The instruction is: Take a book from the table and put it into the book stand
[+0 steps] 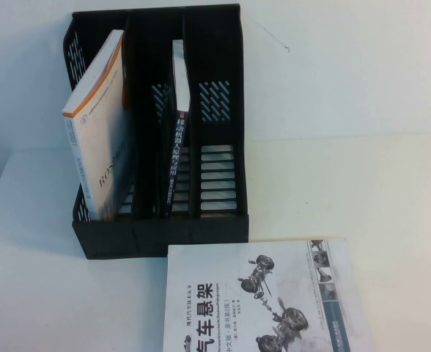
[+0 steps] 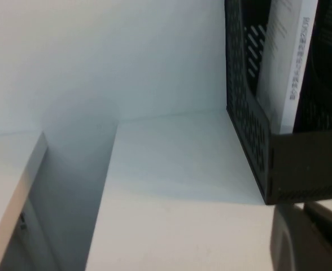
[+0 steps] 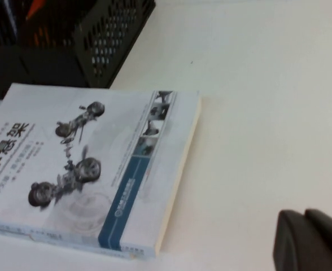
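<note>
1. The black book stand sits on the white surface, its three compartments open upward.
2. The dark book with the white Chinese title on its spine stands upright in the middle compartment.
3. A white-and-orange book leans tilted in the left compartment; the right compartment holds no book.
4. A white book with grey mechanical drawings lies flat on the surface just in front of the stand.
5. The left gripper hangs low near the stand's left front corner, jaws together, holding nothing.
6. The right gripper hovers over bare surface beside the flat book; whether its jaws are together or apart cannot be told.
</note>
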Action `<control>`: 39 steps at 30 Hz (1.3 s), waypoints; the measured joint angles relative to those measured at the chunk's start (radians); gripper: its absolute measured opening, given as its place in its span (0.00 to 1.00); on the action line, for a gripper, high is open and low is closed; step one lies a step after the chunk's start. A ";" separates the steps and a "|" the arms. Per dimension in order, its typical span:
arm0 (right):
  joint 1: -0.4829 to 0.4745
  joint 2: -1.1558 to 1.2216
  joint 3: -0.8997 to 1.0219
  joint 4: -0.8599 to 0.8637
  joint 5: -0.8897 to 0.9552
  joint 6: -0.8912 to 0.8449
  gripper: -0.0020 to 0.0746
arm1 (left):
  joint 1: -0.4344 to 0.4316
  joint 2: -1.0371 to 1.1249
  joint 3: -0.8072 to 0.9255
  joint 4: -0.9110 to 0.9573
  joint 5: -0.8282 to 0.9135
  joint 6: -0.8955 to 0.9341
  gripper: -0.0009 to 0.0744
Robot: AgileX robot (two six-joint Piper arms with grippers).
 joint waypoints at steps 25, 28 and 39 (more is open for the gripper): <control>-0.222 -0.130 0.180 0.069 -0.088 -0.248 0.03 | 0.000 0.000 0.000 0.098 0.090 -0.128 0.01; -0.249 -0.130 0.195 0.075 -0.132 -0.259 0.03 | 0.000 0.000 0.000 0.299 0.107 -0.342 0.01; -0.315 -0.130 0.203 0.084 -0.178 -0.291 0.03 | 0.000 0.000 0.000 0.498 0.130 -0.600 0.01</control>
